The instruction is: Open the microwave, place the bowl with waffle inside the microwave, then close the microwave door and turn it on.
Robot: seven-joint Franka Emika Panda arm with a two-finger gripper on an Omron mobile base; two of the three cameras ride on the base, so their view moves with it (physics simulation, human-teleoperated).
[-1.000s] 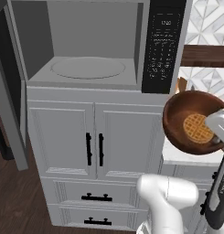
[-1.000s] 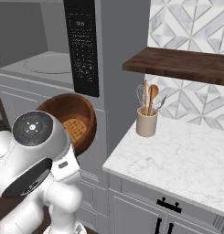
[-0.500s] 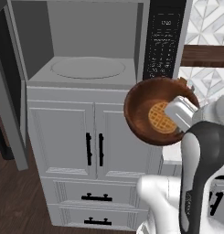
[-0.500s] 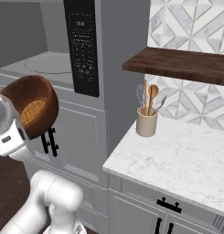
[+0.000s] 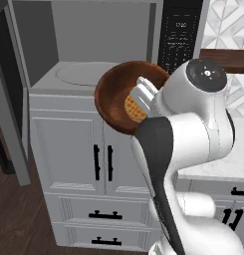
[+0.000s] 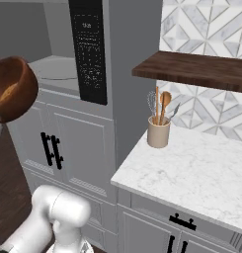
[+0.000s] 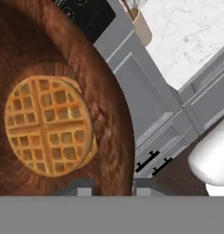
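Note:
The microwave [image 5: 106, 37] stands open, with its round turntable [image 5: 83, 73] bare and the black keypad [image 5: 179, 35] at right. Its door [image 5: 9, 99] is swung out at the far left. The dark brown bowl [image 5: 116, 94] hangs tilted in front of the cavity's lower right, above the cabinet top, with the waffle [image 5: 135, 108] inside it. My gripper [image 5: 143, 95] is shut on the bowl's near rim. In the hand view the waffle [image 7: 48, 125] lies against the bowl's bottom, and the rim [image 7: 114, 119] runs down between my gripper's [image 7: 112, 187] tips. From the right base view the bowl [image 6: 13, 89] shows at the far left.
Grey cabinet doors with black handles [image 5: 102, 162] sit below the microwave. To the right a marble counter [image 6: 191, 168] carries a beige utensil holder [image 6: 158, 131] under a wooden shelf [image 6: 191, 69]. My white arm [image 5: 193, 124] fills the space right of the bowl.
My arm has swung left with the bowl, from beside the keypad over the counter's edge to the front of the open cavity. The bowl stays gripped and tilted.

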